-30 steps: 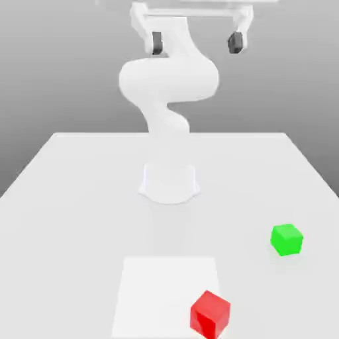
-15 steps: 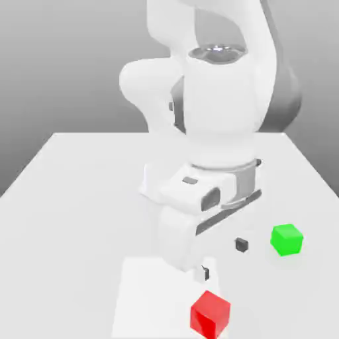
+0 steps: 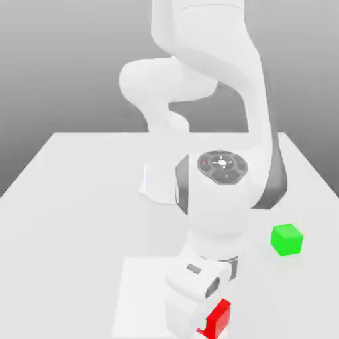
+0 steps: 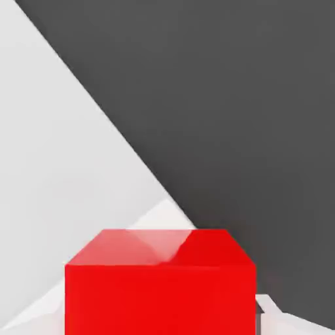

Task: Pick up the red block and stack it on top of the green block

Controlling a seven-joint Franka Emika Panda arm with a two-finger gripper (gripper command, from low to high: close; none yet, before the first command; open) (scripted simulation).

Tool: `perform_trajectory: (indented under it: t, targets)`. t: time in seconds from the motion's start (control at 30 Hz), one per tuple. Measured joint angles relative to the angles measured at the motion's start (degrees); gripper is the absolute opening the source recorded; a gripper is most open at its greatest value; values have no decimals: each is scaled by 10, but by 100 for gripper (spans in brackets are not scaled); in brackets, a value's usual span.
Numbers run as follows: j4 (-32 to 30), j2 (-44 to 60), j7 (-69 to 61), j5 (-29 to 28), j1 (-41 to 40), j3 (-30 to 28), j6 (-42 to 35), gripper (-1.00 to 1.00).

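Note:
The red block (image 3: 220,316) lies near the front edge of the white table, on the exterior view's right side of a pale square patch (image 3: 142,285). My gripper (image 3: 206,323) has come down right over it, and the white hand covers most of the block. Seen from the hand view, the red block (image 4: 160,281) sits very close, directly between the jaws, which are shut on it. The green block (image 3: 287,240) stands alone on the table, further back and toward the exterior view's right of the red one.
The arm's round base (image 3: 159,185) stands mid-table behind the blocks, and the bent arm rises above it. The white table (image 3: 73,198) stretches out toward the exterior view's left.
The arm has swung down from high above the table onto the red block. The jaws, wide apart earlier, have closed on the block. Neither block has moved.

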Motion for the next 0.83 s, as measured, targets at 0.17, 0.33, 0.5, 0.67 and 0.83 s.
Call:
perform_trajectory:
  t: [0.17,0.33,0.5,0.67,0.83]
  targets:
    - [-29,-94,-13,-24,21,6,-67,-100]
    - [-99,-168,-133,-28,87,79,-73,-100]
    - [-175,-247,-273,-27,208,131,-74,-100]
    - [-208,-199,-321,-60,240,142,10,-100]
    - [-208,-163,-308,-81,241,133,45,100]
